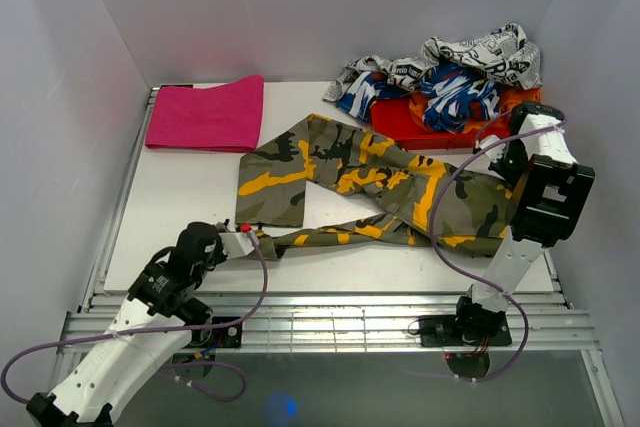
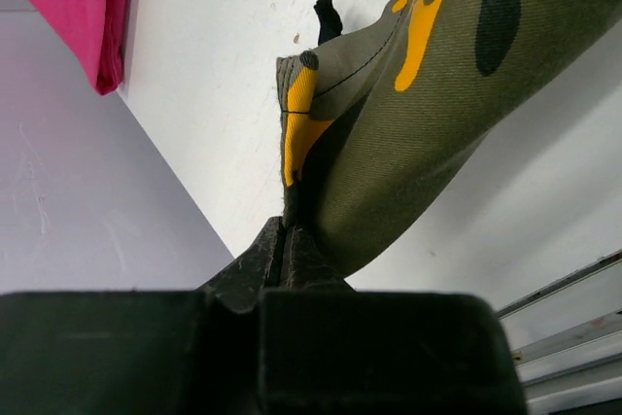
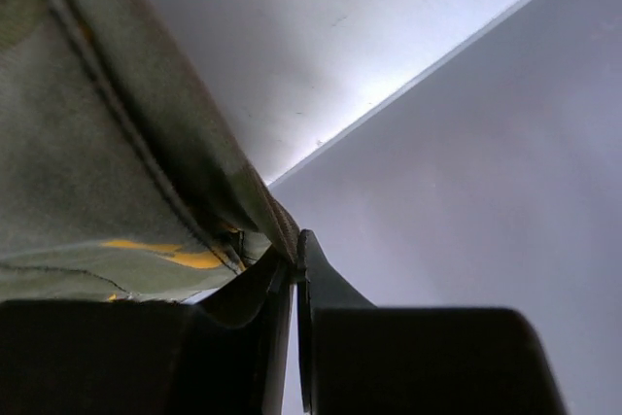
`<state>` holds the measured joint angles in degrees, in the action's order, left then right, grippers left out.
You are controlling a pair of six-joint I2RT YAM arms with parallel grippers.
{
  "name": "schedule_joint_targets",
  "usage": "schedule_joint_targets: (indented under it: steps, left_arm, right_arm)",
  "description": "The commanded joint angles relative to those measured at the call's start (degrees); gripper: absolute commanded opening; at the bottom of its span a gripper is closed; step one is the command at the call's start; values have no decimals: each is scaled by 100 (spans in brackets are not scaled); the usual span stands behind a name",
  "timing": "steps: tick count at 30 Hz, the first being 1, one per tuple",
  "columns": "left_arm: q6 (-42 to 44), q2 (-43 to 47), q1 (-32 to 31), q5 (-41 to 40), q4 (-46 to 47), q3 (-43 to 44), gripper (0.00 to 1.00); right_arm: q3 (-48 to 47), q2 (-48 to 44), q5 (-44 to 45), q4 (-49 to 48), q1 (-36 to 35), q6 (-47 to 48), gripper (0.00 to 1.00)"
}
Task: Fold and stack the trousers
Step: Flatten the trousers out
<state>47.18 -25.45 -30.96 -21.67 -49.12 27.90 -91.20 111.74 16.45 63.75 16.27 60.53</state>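
A lab cell: plain white walls [image 1: 300, 7] enclose a white table [image 1: 185, 202].

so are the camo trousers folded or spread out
Spread out, not folded: the camouflage trousers lie in a V, bare table between the legs; left hand and right hand each pinch an end.

- Left arm stretched low and forward; left claw [image 1: 243, 231] pinched tight on a leg end of the trousers [image 1: 340, 162];
- Right arm standing steeply, elbow bent, wrist held high; right claw [image 3: 296, 245] clamped on the trousers' edge

Pink cloth [image 1: 205, 113], mixed garment pile [image 1: 452, 92]
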Motion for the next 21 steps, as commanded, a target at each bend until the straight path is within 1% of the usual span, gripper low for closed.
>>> schedule_joint_targets:
  steps: [1, 3, 4, 5, 6, 8, 9, 10, 11, 12, 13, 14, 15, 16, 17, 18, 20, 21]
  left_arm:
    - [38, 58, 37, -637, -290, 110, 0]
    - [-173, -73, 37, -471, -631, 347, 0]
    - [-487, -170, 37, -278, -816, 487, 0]
    - [-647, -466, 37, 220, -1010, 645, 0]
    - [-814, -643, 37, 407, -1168, 916, 0]
    - [-1271, -1065, 37, 916, -1345, 1138, 0]
    - [-1447, -1511, 46, 997, -1372, 1295, 0]
    - [-1718, -1724, 46, 1103, -1381, 1393, 3]
    - [-1825, -1909, 46, 1243, -1398, 1515, 7]
    - [-1939, -2285, 46, 1540, -1468, 1673, 14]
    - [-2019, -2437, 55, 1691, -1512, 2014, 23]
    - [-2133, -2560, 55, 1867, -1573, 2218, 41]
    - [-2186, -2674, 64, 2216, -1678, 2420, 47]
    - [-2230, -2823, 64, 2507, -1740, 2831, 53]
    - [-2370, -2894, 64, 2684, -1784, 3026, 61]
    - [-2467, -2991, 73, 2973, -1872, 3237, 65]
    - [-2721, -3333, 116, 3203, -1916, 3728, 67]
    - [-2914, -3448, 195, 3343, -1891, 3862, 68]
  right_arm:
    - [-38, -21, 667, -679, 139, 636, 8]
    - [-178, 75, 737, -854, 131, 504, 8]
    - [-257, 241, 755, -881, 122, 442, 8]
    - [-519, 347, 763, -873, 113, 364, 8]
    - [-661, 548, 737, -733, 104, 180, 16]
    - [-1056, 708, 693, -627, 61, -49, 29]
    - [-1171, 787, 650, -592, 43, -85, 47]
    - [-1268, 805, 623, -522, 25, -120, 55]
    - [-1382, 831, 553, -451, -10, -216, 62]
    - [-1688, 858, 439, -294, -27, -261, 77]
    - [-1882, 849, 299, 134, -45, -313, 80]
    - [-2076, 840, -33, 382, -63, -392, 81]
    - [-2486, 779, -280, 654, -63, -402, 82]
    - [-2665, 709, -526, 926, -71, -402, 88]
    - [-2710, 587, -911, 1129, -80, -324, 89]
    - [-2293, 124, -1046, 1131, -115, -210, 90]
    - [-1606, -423, -1248, 1123, -351, 132, 90]
    - [-1290, -843, -1275, 1131, -449, 160, 90]
